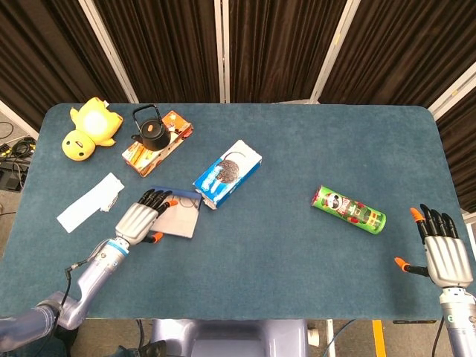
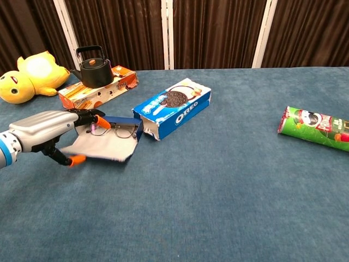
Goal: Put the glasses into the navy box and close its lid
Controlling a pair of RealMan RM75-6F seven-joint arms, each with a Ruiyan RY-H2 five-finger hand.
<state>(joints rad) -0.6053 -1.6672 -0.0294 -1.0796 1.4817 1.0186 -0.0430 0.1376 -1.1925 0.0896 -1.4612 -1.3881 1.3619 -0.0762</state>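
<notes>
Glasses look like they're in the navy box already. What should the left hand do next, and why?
Probably swing the lid on over the navy box: the left hand grips the lid's edge, and the glasses lie inside.

Readable text: one word only, "OREO", white letters on the long side of the blue cookie box [image 2: 173, 108]; chest view. Box lies just beyond and to the right of the left hand [image 2: 52, 131], fingertips near its open end. Far across the table from the right hand [image 1: 445, 251].

Green chip can [image 2: 315, 127], on its side, nearer the right hand: printed label, lettering too small to read.

Orange carton [image 2: 97, 89] beyond the left hand: print illegible.
</notes>
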